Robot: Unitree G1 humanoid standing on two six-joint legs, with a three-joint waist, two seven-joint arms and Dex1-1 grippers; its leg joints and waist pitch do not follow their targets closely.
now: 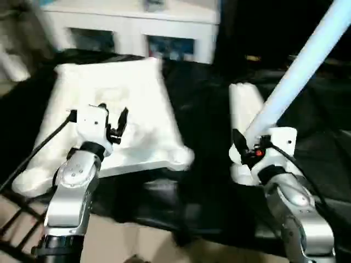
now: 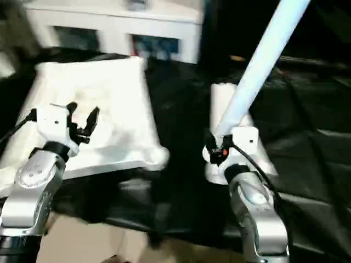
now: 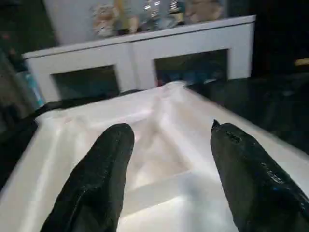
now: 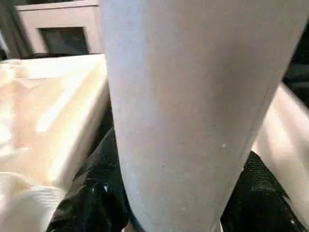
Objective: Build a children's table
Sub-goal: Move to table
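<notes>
The white table top [image 1: 131,104] lies underside up on a black cloth, its ribbed recess visible in the left wrist view [image 3: 159,145]. My left gripper [image 1: 118,125] hovers over its near half, open, with nothing between the fingers [image 3: 101,179]. My right gripper [image 1: 247,148] is shut on a long white tube leg [image 1: 301,66], which slants up and to the right out of the picture. In the right wrist view the leg [image 4: 193,106] fills the frame between the fingers. Other white legs [image 1: 244,104] lie on the cloth behind the right gripper.
A white glass-door cabinet [image 1: 131,27] stands behind the work, with small figures on top in the left wrist view [image 3: 154,9]. Black cloth [image 1: 203,109] covers the surface between the top and the legs. Pale floor [image 1: 120,241] shows at the near edge.
</notes>
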